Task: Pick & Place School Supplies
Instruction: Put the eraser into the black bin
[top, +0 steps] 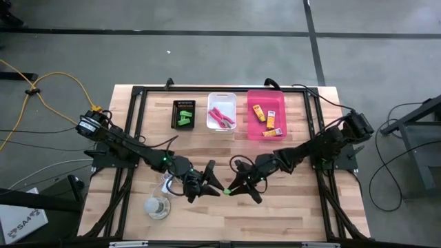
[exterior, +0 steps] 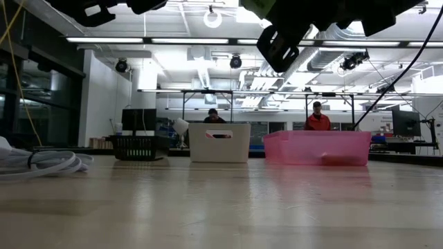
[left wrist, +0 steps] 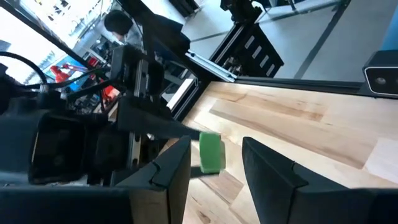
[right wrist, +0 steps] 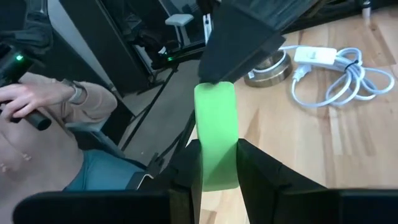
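Wooden counter (top: 289, 200), near centre: mid-air handover.
Your right pincer (top: 235, 187) clamps the green piece (right wrist: 215, 140); left pincer (top: 209, 180) half-open, empty. Light, stiff, slick: take its free end.

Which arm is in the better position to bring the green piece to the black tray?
Probably the left, though the right gripper grips the green piece. The left gripper only faces it, open. However, the black tray lies on the left side.
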